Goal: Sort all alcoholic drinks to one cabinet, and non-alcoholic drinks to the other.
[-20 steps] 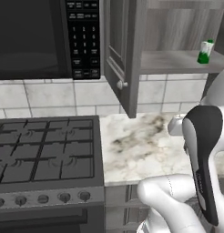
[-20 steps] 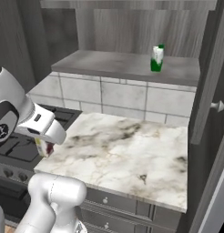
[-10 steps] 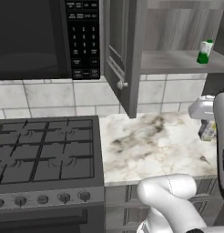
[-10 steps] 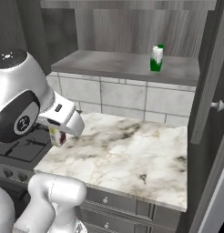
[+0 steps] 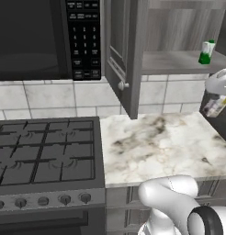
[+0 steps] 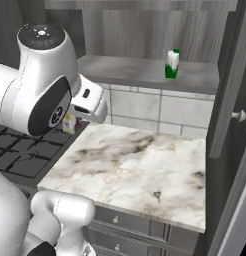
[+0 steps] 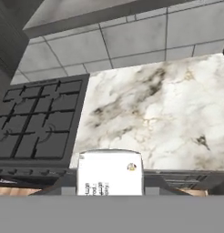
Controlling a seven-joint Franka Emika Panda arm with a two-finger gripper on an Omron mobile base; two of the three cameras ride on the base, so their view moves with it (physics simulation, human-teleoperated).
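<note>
Our claw (image 5: 216, 97) is closed on a small white carton (image 7: 109, 173) with tiny writing on its side. The two fingers are pressing it from both sides, so the claw is partly closed, just as wide as the carton. We are holding it up in the air over the marble counter (image 5: 151, 147), to the right of the stove (image 5: 46, 156). We think this is so it is not bumping anything on the way. Up above, a green-and-white container (image 5: 206, 51) is standing upright on the shelf (image 6: 130, 70) of the cupboard. Its door (image 5: 121, 50) is hanging open, so there is room to reach in. We are guessing the carton is a drink with no alcohol, going to that shelf too.
</note>
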